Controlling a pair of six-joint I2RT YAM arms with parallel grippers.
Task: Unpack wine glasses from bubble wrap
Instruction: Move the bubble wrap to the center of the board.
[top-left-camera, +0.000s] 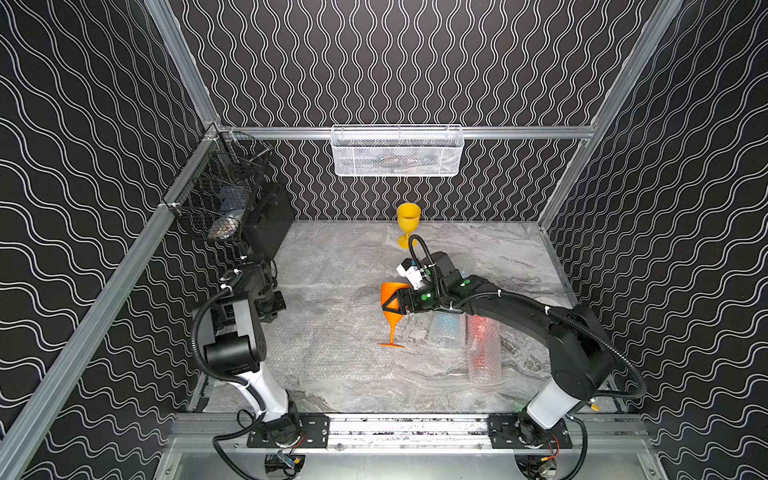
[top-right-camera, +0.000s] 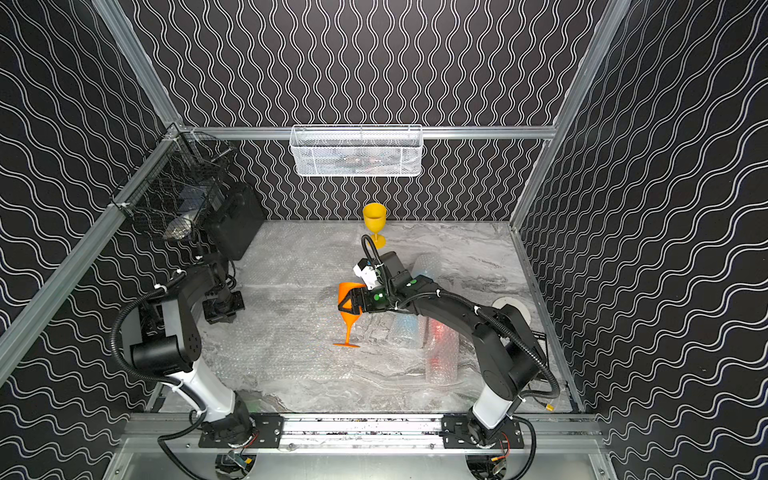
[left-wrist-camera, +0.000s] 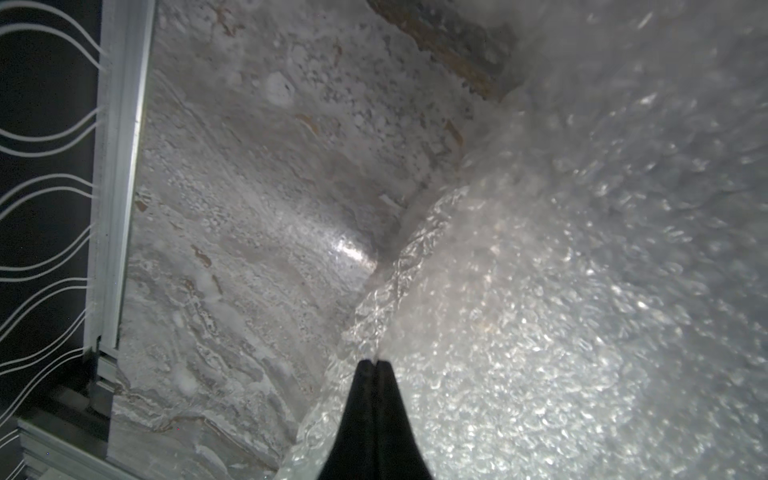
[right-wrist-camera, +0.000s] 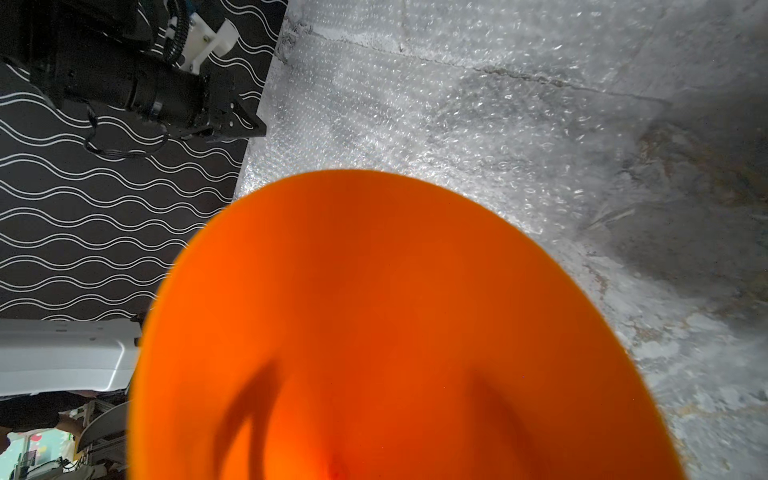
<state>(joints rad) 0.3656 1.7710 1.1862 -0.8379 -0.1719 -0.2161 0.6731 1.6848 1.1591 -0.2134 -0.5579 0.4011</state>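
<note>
My right gripper (top-left-camera: 391, 305) is shut on the bowl of an orange wine glass (top-left-camera: 392, 320) that stands upright mid-table, foot low near the surface. In the right wrist view the orange bowl (right-wrist-camera: 374, 311) fills the frame, and my fingers show only as dark shapes through it. A yellow wine glass (top-left-camera: 408, 222) stands free at the back. Two bubble wrap tubes lie under my right arm, one showing blue (top-left-camera: 449, 328), one showing red (top-left-camera: 482, 345). At the table's left, my left gripper (left-wrist-camera: 376, 362) is shut, pinching the edge of a flat bubble wrap sheet (left-wrist-camera: 540, 332).
Flat bubble wrap sheets (top-left-camera: 328, 257) cover the table's left half. A white mesh basket (top-left-camera: 397, 151) hangs on the back wall, a black wire basket (top-left-camera: 220, 195) on the left rail, with a black box (top-left-camera: 268, 220) below it. Another clear roll (top-right-camera: 428, 266) lies behind my right arm.
</note>
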